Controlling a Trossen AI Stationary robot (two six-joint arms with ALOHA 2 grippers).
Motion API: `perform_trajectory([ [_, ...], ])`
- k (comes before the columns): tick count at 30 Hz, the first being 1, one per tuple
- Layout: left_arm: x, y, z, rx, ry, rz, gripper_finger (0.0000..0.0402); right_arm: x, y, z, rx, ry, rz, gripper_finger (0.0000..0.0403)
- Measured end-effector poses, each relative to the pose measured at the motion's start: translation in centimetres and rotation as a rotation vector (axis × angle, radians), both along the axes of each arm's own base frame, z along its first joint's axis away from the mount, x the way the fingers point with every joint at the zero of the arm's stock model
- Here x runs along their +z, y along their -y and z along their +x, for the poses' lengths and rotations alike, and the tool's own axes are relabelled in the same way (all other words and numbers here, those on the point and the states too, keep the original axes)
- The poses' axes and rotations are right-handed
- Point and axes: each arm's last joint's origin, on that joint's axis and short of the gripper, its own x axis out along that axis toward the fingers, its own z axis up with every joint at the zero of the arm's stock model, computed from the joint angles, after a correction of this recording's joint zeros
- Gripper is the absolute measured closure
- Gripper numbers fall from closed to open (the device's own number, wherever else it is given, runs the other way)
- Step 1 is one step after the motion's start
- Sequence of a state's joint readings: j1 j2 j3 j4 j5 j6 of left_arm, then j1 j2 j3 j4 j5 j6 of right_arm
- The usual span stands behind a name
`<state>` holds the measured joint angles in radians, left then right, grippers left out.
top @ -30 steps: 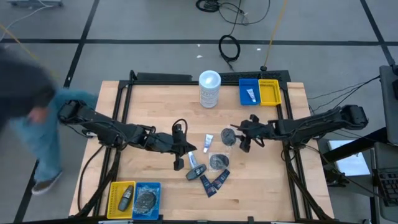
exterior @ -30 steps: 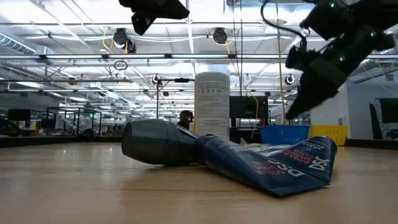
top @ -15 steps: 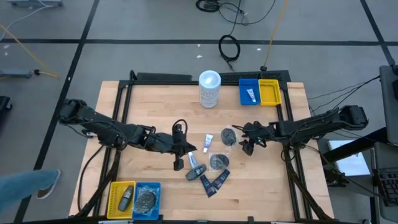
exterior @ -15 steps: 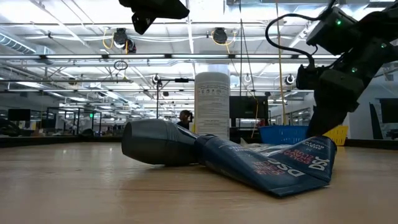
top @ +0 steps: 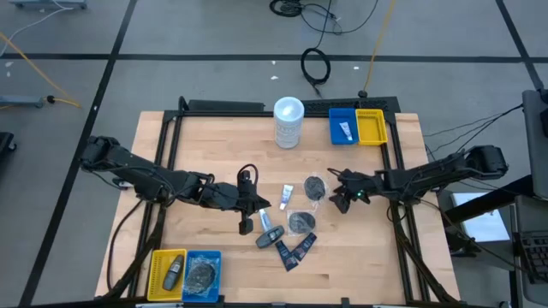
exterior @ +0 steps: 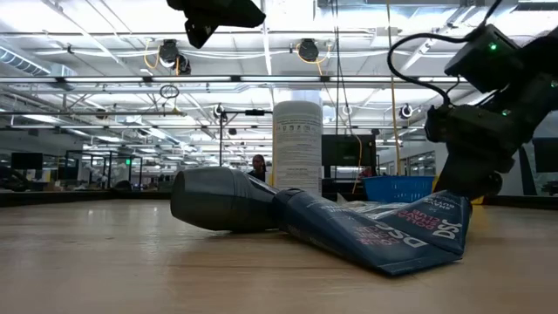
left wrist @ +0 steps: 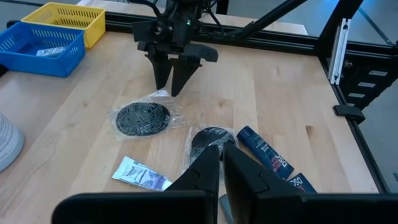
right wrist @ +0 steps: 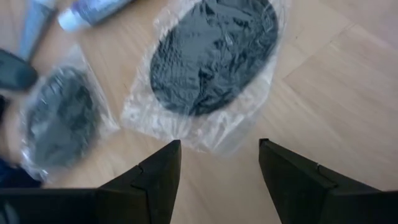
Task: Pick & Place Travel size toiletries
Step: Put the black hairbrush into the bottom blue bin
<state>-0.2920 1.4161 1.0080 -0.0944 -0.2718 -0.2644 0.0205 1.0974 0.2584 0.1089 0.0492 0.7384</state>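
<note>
Right hand spread beside a wrapped bundle; left hand clenched and waiting.

High view: the right hand point(top: 340, 197) sits low on the surface point(top: 223, 141), just beside a round clear-wrapped bundle point(top: 315, 186); the left hand point(top: 254, 208) is near the white tube point(top: 286, 195) and grey mini bottle point(top: 270, 236).
Low view: the right hand point(exterior: 475, 179) hangs just behind a navy sachet point(exterior: 384, 228).
Left wrist view: left fingers point(left wrist: 205, 171) pressed together, empty, a second bundle point(left wrist: 208, 140) just ahead.
Right wrist view: right fingers point(right wrist: 158, 177) apart, released, the bundle's wrap edge point(right wrist: 214, 53) just ahead of them.
</note>
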Motion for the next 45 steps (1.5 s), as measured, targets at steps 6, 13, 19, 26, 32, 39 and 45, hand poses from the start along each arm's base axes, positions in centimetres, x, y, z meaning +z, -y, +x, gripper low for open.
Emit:
perform_trajectory([
  [6, 0.0, 0.0, 0.0, -0.003, 0.0, 0.007, 0.0396, -0.5, 0.0, -0.4, -0.039, 0.034, 0.033, 0.0205],
  [13, 0.0, 0.0, 0.0, -0.009, 0.0, 0.019, 0.0389, -0.5, 0.0, -0.3, -0.051, 0.036, 0.031, 0.0252],
  [19, 0.0, 0.0, 0.0, -0.01, -0.001, 0.021, 0.0382, -0.6, 0.2, -0.4, -0.066, 0.027, -0.017, 0.0366],
  [26, -0.1, 0.0, 0.0, -0.011, -0.009, 0.024, 0.0399, -0.2, 0.3, -0.1, -0.056, 0.083, -0.078, 0.0402],
  [32, -0.1, 0.0, 0.0, -0.01, -0.009, 0.023, 0.0386, 1.1, 0.3, 1.0, -0.024, 0.195, -0.125, 0.0402],
  [39, -0.1, 0.0, 0.0, -0.01, -0.009, 0.022, 0.0388, 5.4, 0.1, 3.9, 0.086, 0.32, -0.238, 0.0403],
  [45, -0.1, 0.0, 0.0, -0.009, -0.009, 0.021, 0.0399, 10.0, 0.0, 6.0, 0.186, 0.372, -0.349, 0.0403],
])
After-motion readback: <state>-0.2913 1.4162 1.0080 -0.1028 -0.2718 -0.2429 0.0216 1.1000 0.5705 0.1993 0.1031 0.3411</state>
